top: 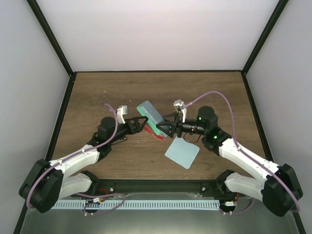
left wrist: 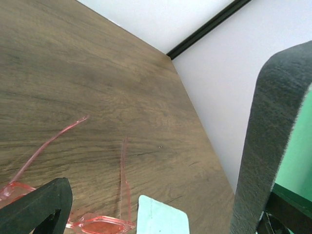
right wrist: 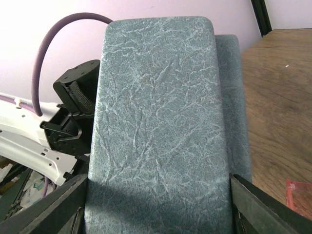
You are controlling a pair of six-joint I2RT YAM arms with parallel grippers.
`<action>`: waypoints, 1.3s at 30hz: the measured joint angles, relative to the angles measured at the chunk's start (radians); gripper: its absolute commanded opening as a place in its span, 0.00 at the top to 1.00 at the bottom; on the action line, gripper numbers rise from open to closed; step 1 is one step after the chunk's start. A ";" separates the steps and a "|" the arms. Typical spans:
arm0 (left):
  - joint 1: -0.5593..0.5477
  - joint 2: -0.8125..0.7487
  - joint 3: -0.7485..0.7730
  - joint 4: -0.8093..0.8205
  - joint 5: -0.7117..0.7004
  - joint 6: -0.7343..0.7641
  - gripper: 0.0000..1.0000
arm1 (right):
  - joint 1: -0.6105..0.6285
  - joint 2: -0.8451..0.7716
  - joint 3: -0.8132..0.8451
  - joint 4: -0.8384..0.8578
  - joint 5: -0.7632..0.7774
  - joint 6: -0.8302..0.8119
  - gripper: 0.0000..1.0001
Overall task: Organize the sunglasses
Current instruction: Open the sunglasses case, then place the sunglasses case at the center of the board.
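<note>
The grey-blue case [top: 150, 113] is held tilted above mid-table, and my right gripper [top: 163, 127] is shut on it. In the right wrist view the case [right wrist: 156, 122] fills the space between the two fingers of the right gripper [right wrist: 158, 217]. Its green inside [left wrist: 297, 146] shows at the right of the left wrist view. The sunglasses [top: 155, 133], red-lensed, lie on the wood just below the case. Their thin arms point away in the left wrist view, where the sunglasses [left wrist: 100, 225] sit low in frame. My left gripper [top: 140, 123] stands open beside the case, over the sunglasses, holding nothing.
A light blue cloth [top: 182, 154] lies flat in front of the right gripper; a corner of the cloth [left wrist: 161, 217] shows next to the sunglasses. Black-framed walls [top: 66, 73] close the table on three sides. Both arms meet at mid-table.
</note>
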 measured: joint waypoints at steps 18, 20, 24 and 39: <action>0.021 -0.300 -0.071 -0.160 -0.153 0.039 0.00 | 0.021 0.194 0.061 0.071 -0.045 0.028 0.45; 0.021 -0.371 -0.071 -0.174 -0.186 0.048 0.00 | 0.023 0.203 0.061 0.079 -0.045 0.033 0.45; 0.021 -0.450 -0.070 -0.222 -0.284 0.052 0.00 | 0.023 0.251 0.070 0.107 -0.062 0.058 0.45; 0.022 -0.575 -0.071 -0.480 -0.671 -0.021 0.02 | 0.105 0.690 0.235 0.090 -0.144 0.162 0.44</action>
